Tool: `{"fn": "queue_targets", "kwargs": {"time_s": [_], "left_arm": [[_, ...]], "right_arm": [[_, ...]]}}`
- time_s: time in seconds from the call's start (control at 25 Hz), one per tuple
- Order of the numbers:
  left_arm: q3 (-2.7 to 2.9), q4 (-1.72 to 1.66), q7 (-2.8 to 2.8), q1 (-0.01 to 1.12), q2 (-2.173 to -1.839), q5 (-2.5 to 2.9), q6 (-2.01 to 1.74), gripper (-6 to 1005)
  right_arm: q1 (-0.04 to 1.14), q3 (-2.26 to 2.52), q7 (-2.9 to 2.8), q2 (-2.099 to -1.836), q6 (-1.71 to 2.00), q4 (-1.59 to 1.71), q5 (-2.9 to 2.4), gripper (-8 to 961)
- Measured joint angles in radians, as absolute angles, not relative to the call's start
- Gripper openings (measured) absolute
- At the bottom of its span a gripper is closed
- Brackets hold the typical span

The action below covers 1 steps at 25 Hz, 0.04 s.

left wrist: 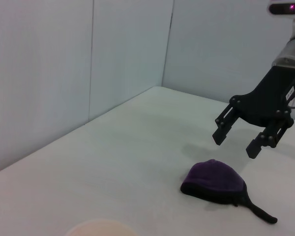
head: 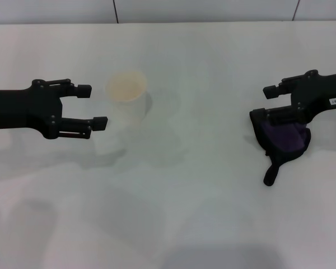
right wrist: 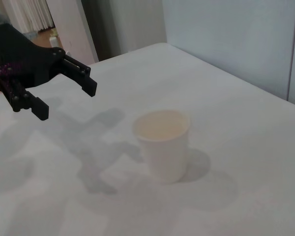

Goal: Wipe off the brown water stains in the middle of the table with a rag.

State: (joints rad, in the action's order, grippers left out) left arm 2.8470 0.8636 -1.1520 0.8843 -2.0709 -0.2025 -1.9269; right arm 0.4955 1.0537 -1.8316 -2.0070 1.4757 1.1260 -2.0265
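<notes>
The rag point(head: 285, 140), a dark purple cloth with black edging and a short black tail, lies bunched on the white table point(head: 185, 213) at the right. My right gripper point(head: 262, 102) hangs open just above it. In the left wrist view this right gripper point(left wrist: 236, 144) is clear of the rag point(left wrist: 214, 182), with nothing between its fingers. On the left, my left gripper point(head: 93, 105) stands open and empty beside a white paper cup point(head: 126, 98). The brown water stains do not show in any view.
The paper cup point(right wrist: 163, 142) stands upright left of the table's middle, its inside pale orange, a short way from the left gripper point(right wrist: 66, 101). A wall runs along the table's far edge point(head: 168, 22).
</notes>
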Motion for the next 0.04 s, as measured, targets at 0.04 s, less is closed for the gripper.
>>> {"fn": "queue_targets", "kwargs": {"time_s": [0.04], "left_arm": [[2.847,0.864,-1.152,0.884,-2.071,-0.202,-1.927,876]], "right_arm": [[0.496,1.054,-1.832,-2.007,1.476,1.127,-2.026,636]]}}
